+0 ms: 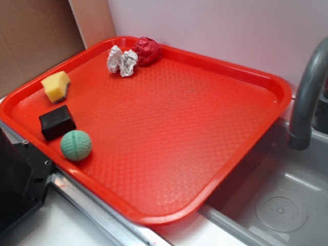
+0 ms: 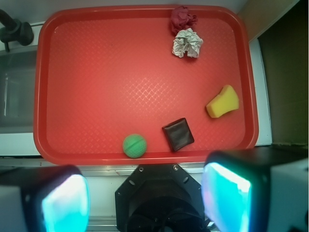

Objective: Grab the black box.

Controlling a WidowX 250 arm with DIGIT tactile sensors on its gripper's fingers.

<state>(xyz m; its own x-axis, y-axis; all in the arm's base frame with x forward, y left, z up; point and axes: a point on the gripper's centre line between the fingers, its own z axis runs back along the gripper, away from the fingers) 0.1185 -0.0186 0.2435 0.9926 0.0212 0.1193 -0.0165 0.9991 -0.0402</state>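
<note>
Gripper (image 2: pixel 145 203) hangs high above the near edge of the tray (image 2: pixel 120 77), jaws spread wide, nothing between them. In the wrist view the two glowing pads (image 2: pixel 65 203) sit at the bottom of the frame with a broad gap, off the tray altogether.

Black box (image 2: pixel 178 134) lies flat on the tray, close to its near rim and toward the right corner as the wrist camera sees it. Turned roughly diagonal to the tray edges. Green ball (image 2: pixel 134 145) lies just beside it to the left, apart, not touching. Yellow sponge (image 2: pixel 223 102) sits further right, near the right rim, clear of the box. White crumpled wad (image 2: pixel 188 43) and red crumpled wad (image 2: pixel 183 18) touch each other at the far edge, well apart from the box.

Step in hand, as I judge it: approach, not yet begun in earnest. No contact with anything.

Next move needs: travel forward and a little right to centre over the box, wrist rotation so the pads meet two opposite flat faces, then descent. Ball sits close on one side; a pad could nudge it.
</note>
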